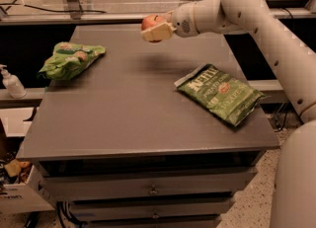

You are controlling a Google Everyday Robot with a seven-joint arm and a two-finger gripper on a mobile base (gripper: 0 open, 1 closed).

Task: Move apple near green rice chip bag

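Gripper [154, 29] hangs in the air above the far-centre part of the grey table [128, 118], its fingers closed around the apple [149, 21]. One tan finger pad [158, 32] lies across the near side of the fruit, and the red-orange top of the fruit shows above it. A soft shadow falls on the tabletop beneath the gripper. White arm [261, 19] reaches in from the right side.

Green rice chip bag [70, 59] lies crumpled at the far-left edge of the table, well apart from the held apple. Dark-green chip bag [223, 94] with white lettering lies flat on the right half of the tabletop, nearer the front. Drawer fronts [148, 187] sit under the tabletop. Pump bottle [11, 82] stands on a ledge left of the table.
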